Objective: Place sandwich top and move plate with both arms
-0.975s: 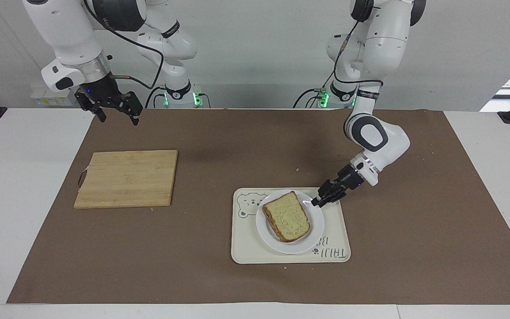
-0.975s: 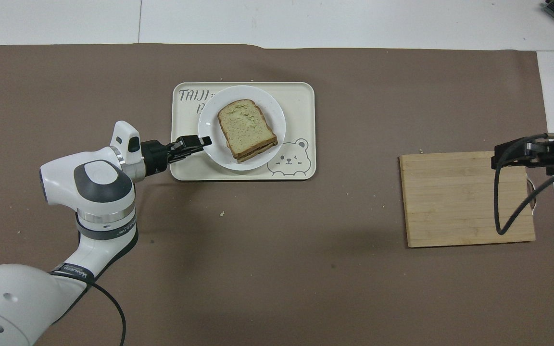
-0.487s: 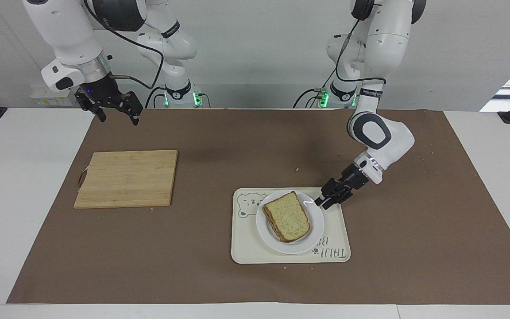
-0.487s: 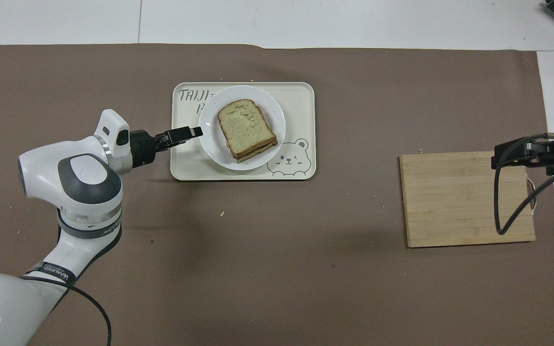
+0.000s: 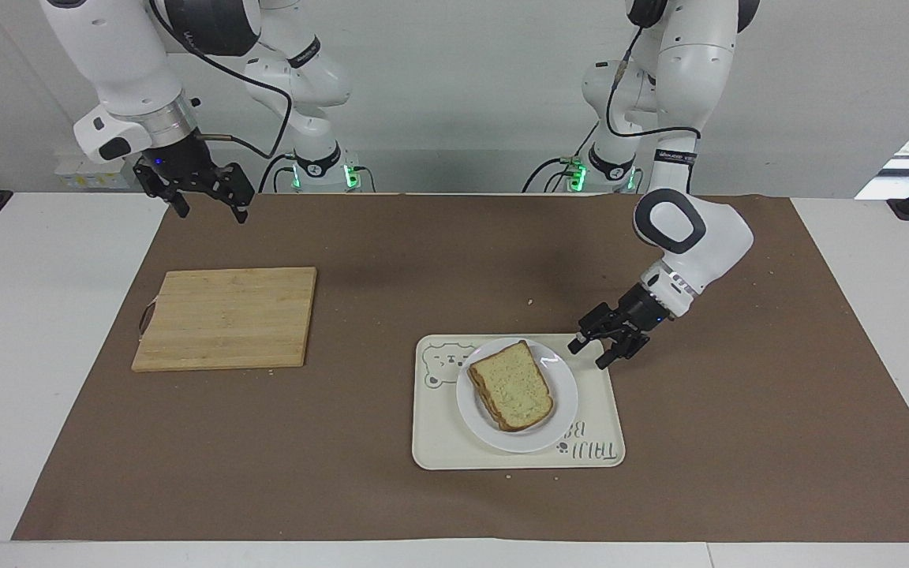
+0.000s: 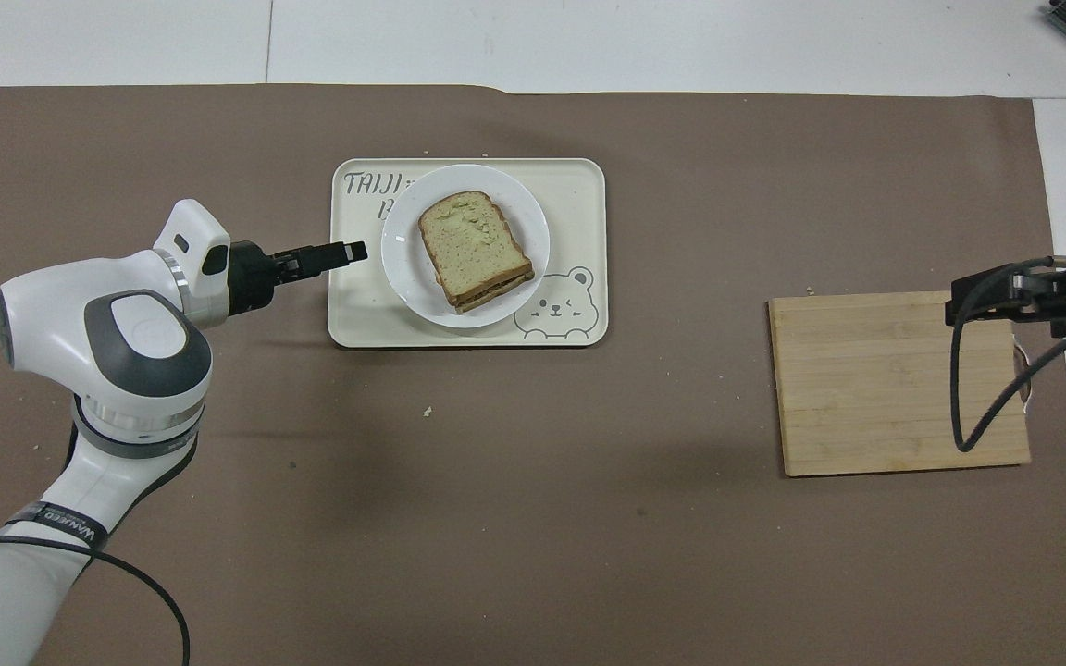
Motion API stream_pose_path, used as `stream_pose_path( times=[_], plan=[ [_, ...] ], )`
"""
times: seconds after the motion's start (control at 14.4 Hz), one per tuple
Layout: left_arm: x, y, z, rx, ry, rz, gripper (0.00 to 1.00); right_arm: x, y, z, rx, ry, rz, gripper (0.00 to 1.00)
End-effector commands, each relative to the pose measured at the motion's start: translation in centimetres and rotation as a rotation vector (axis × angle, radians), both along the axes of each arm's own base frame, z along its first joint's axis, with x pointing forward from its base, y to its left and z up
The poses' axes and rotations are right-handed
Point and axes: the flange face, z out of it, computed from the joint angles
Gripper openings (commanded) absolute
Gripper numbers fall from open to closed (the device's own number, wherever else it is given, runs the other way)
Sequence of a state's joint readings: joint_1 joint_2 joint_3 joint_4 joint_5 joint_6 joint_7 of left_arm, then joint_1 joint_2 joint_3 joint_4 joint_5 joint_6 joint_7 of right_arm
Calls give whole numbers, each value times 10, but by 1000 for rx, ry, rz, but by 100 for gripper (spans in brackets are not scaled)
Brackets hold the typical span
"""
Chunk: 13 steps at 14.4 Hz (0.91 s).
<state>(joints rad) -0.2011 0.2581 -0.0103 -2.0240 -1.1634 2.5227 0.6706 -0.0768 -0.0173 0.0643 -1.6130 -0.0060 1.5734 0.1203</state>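
Note:
The sandwich top (image 5: 514,384) lies on a lower slice, stacked on the small white plate (image 5: 567,390). The plate sits on the cream bear tray (image 5: 439,442). In the overhead view the top slice (image 6: 473,239) covers less than half of the plate (image 6: 401,257). My left gripper (image 5: 590,355) is open and empty, low over the tray's edge toward the left arm's end, just off the plate's rim. It also shows in the overhead view (image 6: 353,250). My right gripper (image 5: 212,211) is open and empty, raised near the cutting board's robot-side corner, and waits.
A wooden cutting board (image 5: 226,315) lies toward the right arm's end of the brown mat; it also shows in the overhead view (image 6: 898,384). The tray (image 6: 579,194) sits mid-table, farther from the robots. Small crumbs dot the mat.
My left gripper has drawn back from the plate's rim toward the left arm's end and its fingers have spread apart. The plate, sandwich and right arm have not moved.

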Motion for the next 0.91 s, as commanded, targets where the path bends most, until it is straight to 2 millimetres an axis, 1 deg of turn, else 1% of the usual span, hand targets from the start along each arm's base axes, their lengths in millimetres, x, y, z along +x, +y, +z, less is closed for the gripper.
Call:
stream_pose_path(
  times=[0.0, 0.07, 0.14, 0.28, 0.42, 0.49, 0.63, 0.77, 0.84],
  plan=[
    [7, 12, 22, 68, -14, -9, 100, 1, -2, 2, 20, -6, -3, 100],
    [8, 14, 24, 92, -9, -18, 100, 1, -2, 2, 20, -6, -3, 100],
    [11, 16, 34, 129, -26, -52, 100, 1, -2, 2, 20, -6, -3, 100],
    [19, 38, 50, 177, -5, -84, 100, 1, -2, 2, 20, -6, -3, 100],
    [28, 51, 79, 233, 47, -159, 100, 1, -2, 2, 20, -6, -3, 100],
    [30, 56, 93, 291, 82, -207, 100, 1, -2, 2, 20, -6, -3, 100],
    [29, 59, 128, 415, 114, -285, 100, 1, -2, 2, 20, -6, -3, 100],
    [19, 66, 164, 568, 129, -367, 100, 1, -2, 2, 20, -6, -3, 100],
    [10, 71, 187, 657, 138, -401, 100, 1, -2, 2, 20, -6, -3, 100]
  ],
)
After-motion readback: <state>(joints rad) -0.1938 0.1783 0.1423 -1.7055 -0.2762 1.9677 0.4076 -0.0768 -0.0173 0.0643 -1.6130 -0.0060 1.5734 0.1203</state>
